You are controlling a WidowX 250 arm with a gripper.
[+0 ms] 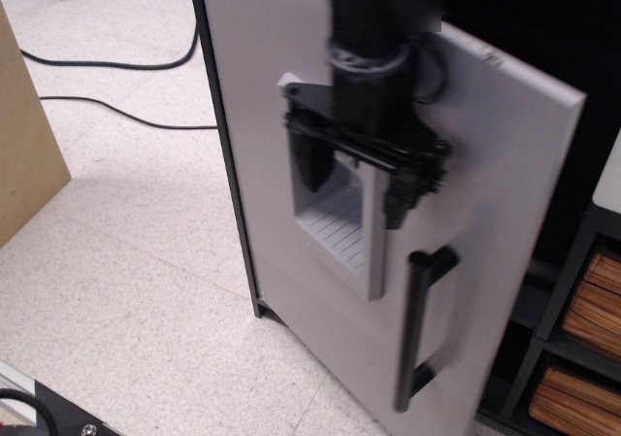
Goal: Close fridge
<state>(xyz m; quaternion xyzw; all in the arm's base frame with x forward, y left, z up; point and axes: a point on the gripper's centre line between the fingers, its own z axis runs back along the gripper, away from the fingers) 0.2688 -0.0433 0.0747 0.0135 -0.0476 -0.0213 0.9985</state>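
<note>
Fridge (505,164) door stands partly swung, not shut: its light grey face angles toward you, hinge edge on the left by the black frame strip, free edge on the right hanging out over the dark interior. Long axis of the door runs vertical, and so does the black bar handle (415,329) low on the free side. Recessed dispenser panel (340,218) sits mid-door, left of that handle.

Your gripper (354,179) hangs straight in front of the door face, over the dispenser recess, pointing down. You've got the jaws spread, two black fingers apart with nothing between them; whether they touch the panel you cannot tell, the frame is motion-blurred. The door lies directly behind the jaws, so the push you need is into the face and rightward, toward the dark cabinet. Judging by the gap at the free edge, you're roughly partway closed. Contact nearer the handle side would give you more leverage than at the recess.

Outward: grey shelving with tan boxes (582,349) at lower right, close to the door's swing path; watch that corner. Cables (116,111) on the speckled floor at left, a tan panel (24,154) at far left.
</note>
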